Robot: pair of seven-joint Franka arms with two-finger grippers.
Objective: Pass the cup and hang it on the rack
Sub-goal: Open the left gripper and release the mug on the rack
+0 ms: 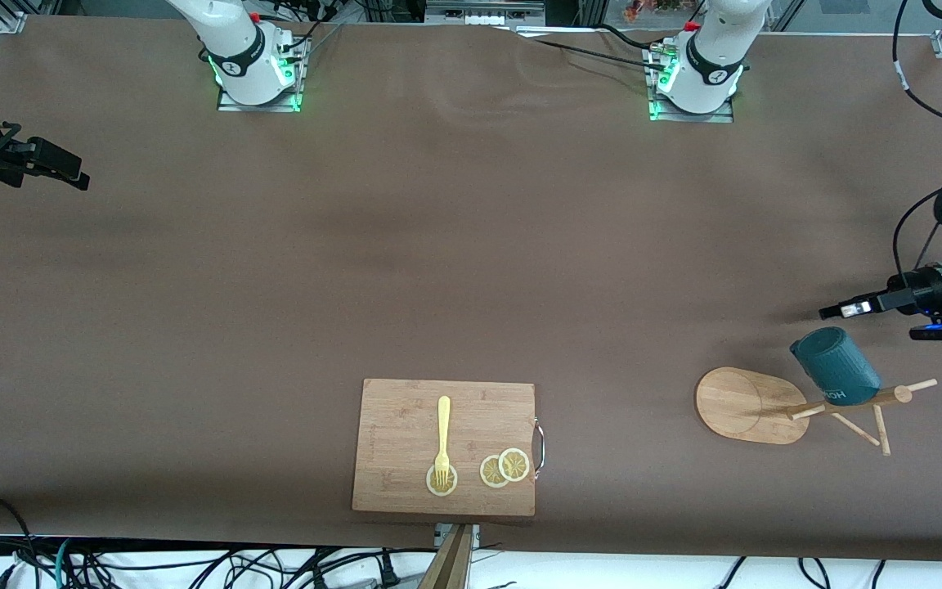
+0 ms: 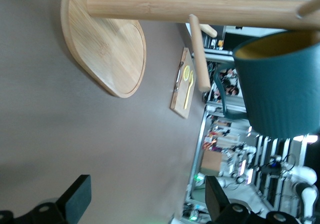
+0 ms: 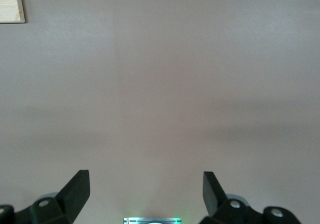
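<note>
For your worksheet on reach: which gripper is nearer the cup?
Left. The left gripper hangs beside the cup on the rack; the right gripper waits at the table's right-arm end.

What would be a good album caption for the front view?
Teal cup hanging on the wooden rack, left gripper open beside it, right gripper waiting at the table's edge.

Matt ribbed cup [image 1: 835,365], smooth pale wood rack [image 1: 753,406], matt brown table [image 1: 438,270].

The cup [image 2: 280,84] hides its peg (handle unseen); lettering [image 1: 835,396] too small.
</note>
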